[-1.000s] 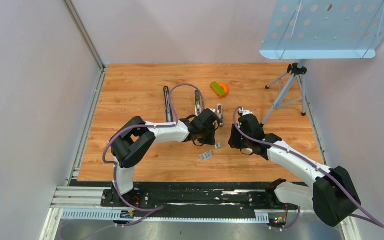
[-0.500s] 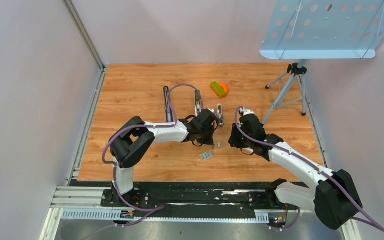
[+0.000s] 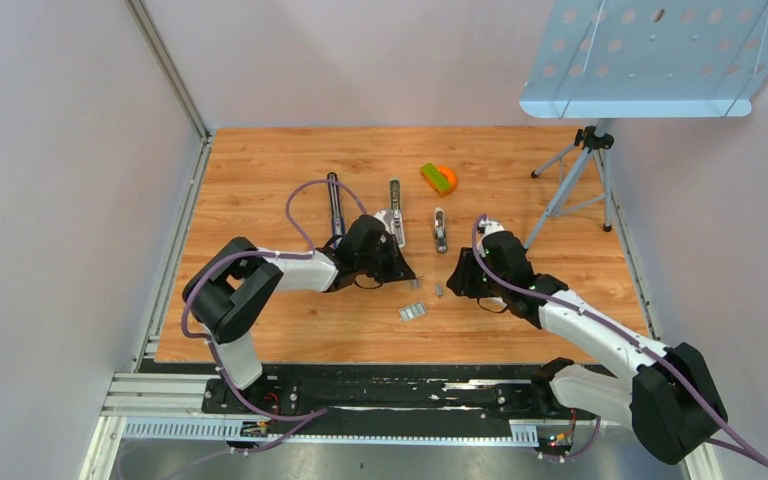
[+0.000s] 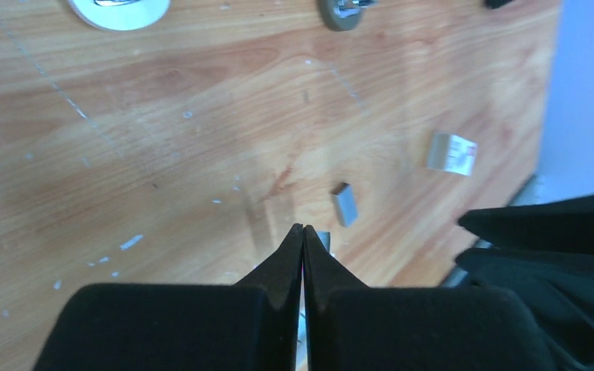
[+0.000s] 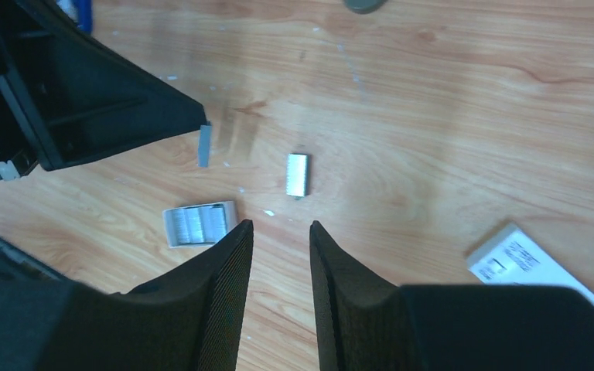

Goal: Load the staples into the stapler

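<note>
A small silvery block of staples [image 5: 297, 174] lies on the wooden table, just ahead of my right gripper [image 5: 281, 228], which is open and empty above the wood. The block also shows in the top view [image 3: 438, 290] and the left wrist view [image 4: 345, 205]. My left gripper [image 4: 302, 226] is shut, and a thin grey staple strip [image 5: 204, 144] is pinched at its tip. Three staplers lie further back: a long black one [image 3: 334, 205], a silvery one [image 3: 396, 212] and a small one [image 3: 440, 230].
An open white box of staples [image 5: 197, 224] lies near both grippers [image 3: 412, 312]. A small white box [image 5: 537, 267] lies by the right gripper. An orange and green object [image 3: 438, 178] sits at the back. A tripod stand [image 3: 575, 180] rises at the right.
My left gripper has moved a little to the left, with the thin staple strip at its tip. My right gripper has shifted slightly left toward the loose staple block.
</note>
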Motion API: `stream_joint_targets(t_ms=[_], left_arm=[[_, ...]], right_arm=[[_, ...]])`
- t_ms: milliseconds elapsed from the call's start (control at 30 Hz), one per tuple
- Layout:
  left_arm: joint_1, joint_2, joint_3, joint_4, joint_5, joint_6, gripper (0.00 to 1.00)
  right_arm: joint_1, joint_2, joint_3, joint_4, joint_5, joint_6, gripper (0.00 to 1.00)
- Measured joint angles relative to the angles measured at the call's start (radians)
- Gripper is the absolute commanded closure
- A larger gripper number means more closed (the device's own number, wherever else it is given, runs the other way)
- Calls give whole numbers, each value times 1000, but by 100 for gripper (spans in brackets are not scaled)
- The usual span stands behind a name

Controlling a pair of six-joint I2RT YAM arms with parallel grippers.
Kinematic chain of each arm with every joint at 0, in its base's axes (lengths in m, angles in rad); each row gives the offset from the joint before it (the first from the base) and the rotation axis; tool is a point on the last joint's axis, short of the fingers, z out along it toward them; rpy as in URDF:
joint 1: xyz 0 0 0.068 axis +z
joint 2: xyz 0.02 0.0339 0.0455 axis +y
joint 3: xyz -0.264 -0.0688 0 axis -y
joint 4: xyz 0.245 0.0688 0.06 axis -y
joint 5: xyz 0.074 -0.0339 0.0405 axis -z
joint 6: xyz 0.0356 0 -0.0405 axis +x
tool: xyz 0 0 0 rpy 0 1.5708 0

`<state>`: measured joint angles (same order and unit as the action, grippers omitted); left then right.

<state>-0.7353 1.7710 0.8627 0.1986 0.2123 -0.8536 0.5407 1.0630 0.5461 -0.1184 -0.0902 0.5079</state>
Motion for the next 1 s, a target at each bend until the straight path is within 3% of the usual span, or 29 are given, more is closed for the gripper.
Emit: stream_joint_targets(t_ms=[167, 567, 667, 800, 1000], left_arm=[[46, -39, -146, 292, 132, -124, 100], [121, -146, -277, 764, 375, -179, 100], [134, -141, -303, 891, 433, -212, 100], [138, -105, -306, 1081, 500, -284, 100], [138, -61, -313, 1244, 542, -352, 100]], right_arm=[[0, -11, -53, 161, -138, 17, 55], [-105, -58, -161, 623, -509, 169, 38], [-144, -58, -195, 750, -591, 243, 39], [-159, -55, -200, 866, -673, 309, 49], [-160, -6, -200, 1019, -760, 398, 49]])
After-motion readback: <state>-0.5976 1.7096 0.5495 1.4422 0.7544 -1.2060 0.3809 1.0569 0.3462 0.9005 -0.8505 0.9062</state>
